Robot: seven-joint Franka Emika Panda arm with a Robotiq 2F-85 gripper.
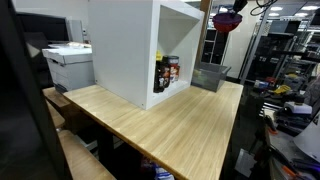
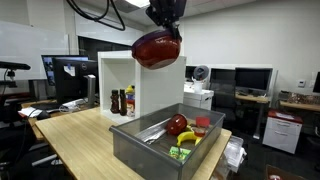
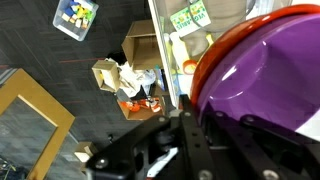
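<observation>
A long table of pale wood filled the middle of the room in both exterior views. On it stood a tall white cabinet, open at the front, with bottles on its bottom shelf. Past the table's far end, a white drawer cabinet sat near a wall. In an exterior view, a whiteboard hung on the far wall, dark monitors lined a desk, and a small fan stood beside them. Metal racks crowded with gear ran along the room's edge. The wrist view showed a dark grey floor, open cardboard boxes and a pale wooden frame. Light fell evenly from above.
</observation>
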